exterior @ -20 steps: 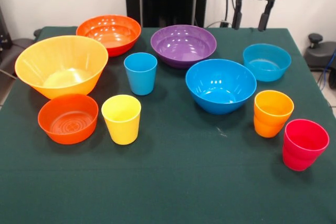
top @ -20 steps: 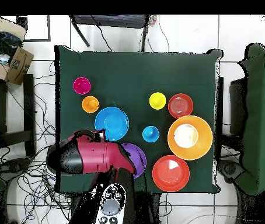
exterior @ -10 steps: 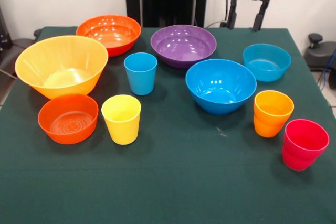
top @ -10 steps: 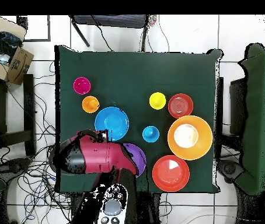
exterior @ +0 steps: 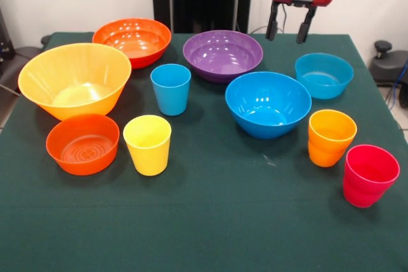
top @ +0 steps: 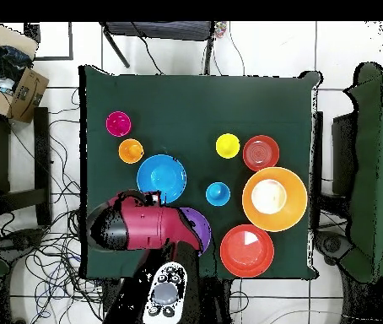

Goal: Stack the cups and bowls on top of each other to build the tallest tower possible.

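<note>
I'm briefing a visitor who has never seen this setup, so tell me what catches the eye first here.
A spread of bright plastic dishes on a dark green table, none stacked yet. The big yellow-orange bowl dominates the front view's left side, with the big blue bowl near the middle and the pinkish red cup at the right edge. The robot's red hand hangs open at the top, above the far edge beside the purple bowl.

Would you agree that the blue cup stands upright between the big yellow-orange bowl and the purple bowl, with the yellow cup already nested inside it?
Not quite. The front view shows the blue cup upright between the big yellow-orange bowl and the purple bowl, but it is empty. The yellow cup stands alone on the cloth, beside the small orange bowl.
</note>
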You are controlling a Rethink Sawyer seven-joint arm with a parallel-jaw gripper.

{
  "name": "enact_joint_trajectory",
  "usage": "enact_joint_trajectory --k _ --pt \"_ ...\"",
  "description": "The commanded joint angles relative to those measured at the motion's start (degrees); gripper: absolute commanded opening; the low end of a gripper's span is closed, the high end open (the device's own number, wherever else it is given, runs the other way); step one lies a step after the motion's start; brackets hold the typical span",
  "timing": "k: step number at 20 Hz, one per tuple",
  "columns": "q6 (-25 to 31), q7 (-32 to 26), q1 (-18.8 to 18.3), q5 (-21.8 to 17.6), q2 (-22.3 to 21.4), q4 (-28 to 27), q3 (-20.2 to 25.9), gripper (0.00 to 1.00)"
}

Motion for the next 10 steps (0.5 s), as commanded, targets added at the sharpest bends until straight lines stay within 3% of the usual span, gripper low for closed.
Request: enact_joint_trajectory --k 1,10 --pt "2.78 8.93 0.78 0.66 2.59 -1.7 2.26 1.0" --pt "3.41 8.94 1.11 0.75 2.7 -2.04 1.83 1.0"
